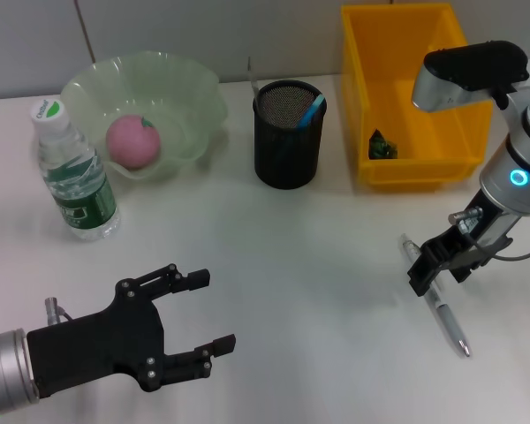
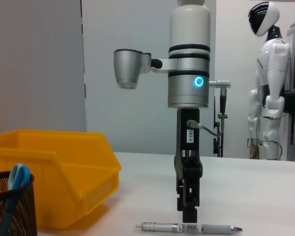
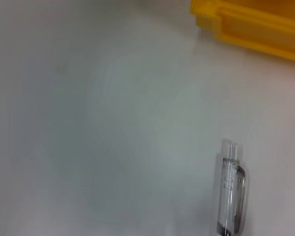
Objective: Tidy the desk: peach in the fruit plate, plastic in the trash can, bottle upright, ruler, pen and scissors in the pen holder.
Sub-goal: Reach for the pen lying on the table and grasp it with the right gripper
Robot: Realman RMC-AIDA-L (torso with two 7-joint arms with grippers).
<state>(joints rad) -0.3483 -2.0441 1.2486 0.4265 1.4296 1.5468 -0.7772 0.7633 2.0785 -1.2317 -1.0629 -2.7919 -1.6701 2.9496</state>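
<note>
A clear pen (image 1: 439, 301) lies on the white table at the right. My right gripper (image 1: 442, 272) hangs open just above its upper half; it also shows from the side (image 2: 189, 216) over the pen (image 2: 187, 228). The pen (image 3: 231, 191) lies flat in the right wrist view. A pink peach (image 1: 132, 141) sits in the green fruit plate (image 1: 199, 97). The bottle (image 1: 75, 172) stands upright beside it. Blue scissors (image 1: 314, 110) stick out of the black mesh pen holder (image 1: 287, 146); a thin grey strip, seemingly the ruler (image 1: 250, 75), rises at its rim. Green plastic (image 1: 382, 146) lies in the yellow trash can (image 1: 362, 106). My left gripper (image 1: 210, 311) rests open at front left.
The yellow bin stands just behind the right arm (image 1: 517, 168). A white humanoid robot (image 2: 268, 83) stands beyond the table's right end.
</note>
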